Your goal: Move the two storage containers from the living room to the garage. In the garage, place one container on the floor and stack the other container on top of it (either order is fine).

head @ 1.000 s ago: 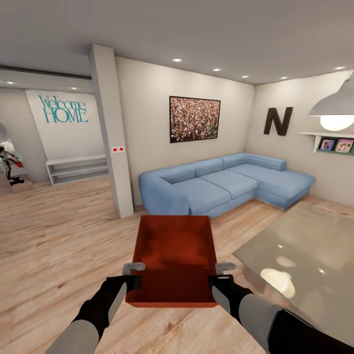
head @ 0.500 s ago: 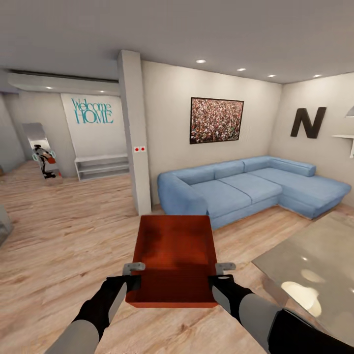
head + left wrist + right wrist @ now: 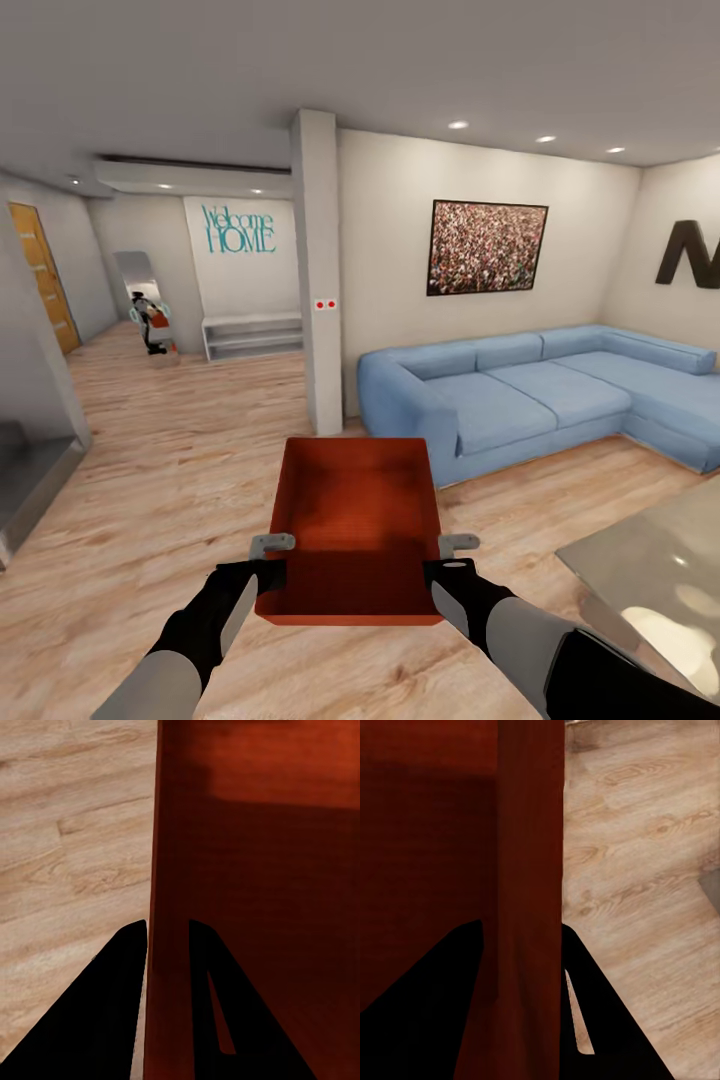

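In the living room (image 3: 180,470), one orange-red container (image 3: 355,520) is being carried, so the garage floor and the stacking are apparently being left for later. Both arms are being held forward and low, the left gripper (image 3: 272,548) and right gripper (image 3: 455,548) each being clamped on a side wall.

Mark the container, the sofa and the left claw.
storage container (image 3: 350,520): head view, inner floor of the bin.
blue sofa (image 3: 500,395): head view, seat cushion.
left claw (image 3: 166,945): left wrist view, midway between fingertips, on the bin wall.
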Controlling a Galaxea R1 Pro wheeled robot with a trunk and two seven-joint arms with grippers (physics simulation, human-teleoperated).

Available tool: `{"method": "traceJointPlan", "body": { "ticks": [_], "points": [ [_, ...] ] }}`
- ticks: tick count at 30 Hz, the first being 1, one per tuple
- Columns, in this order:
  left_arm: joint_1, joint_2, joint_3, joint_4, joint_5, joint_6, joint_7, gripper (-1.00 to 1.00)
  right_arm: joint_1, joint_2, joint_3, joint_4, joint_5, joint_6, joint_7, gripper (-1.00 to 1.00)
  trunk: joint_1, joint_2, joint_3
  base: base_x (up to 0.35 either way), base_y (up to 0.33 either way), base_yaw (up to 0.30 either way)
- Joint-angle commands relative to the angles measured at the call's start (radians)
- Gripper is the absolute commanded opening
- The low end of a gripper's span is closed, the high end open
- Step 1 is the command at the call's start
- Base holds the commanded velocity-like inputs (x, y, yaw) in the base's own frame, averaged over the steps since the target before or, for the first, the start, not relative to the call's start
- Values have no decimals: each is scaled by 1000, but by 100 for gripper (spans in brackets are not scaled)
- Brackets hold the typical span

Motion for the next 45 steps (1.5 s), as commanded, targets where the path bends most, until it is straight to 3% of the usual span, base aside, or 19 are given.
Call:
{"method": "traceJointPlan", "body": {
  "ticks": [1,45],
  "points": [
    [-1,0,3,-3,-11,6,9,-100,0,-1,14,18,-7,7,-15,-100,0,-1,0,0,0,269],
    [-1,0,1,-3,-11,6,9,-100,0,1,14,18,-7,7,-15,-100,0,-1,21,3,0,269]
  ]
}}
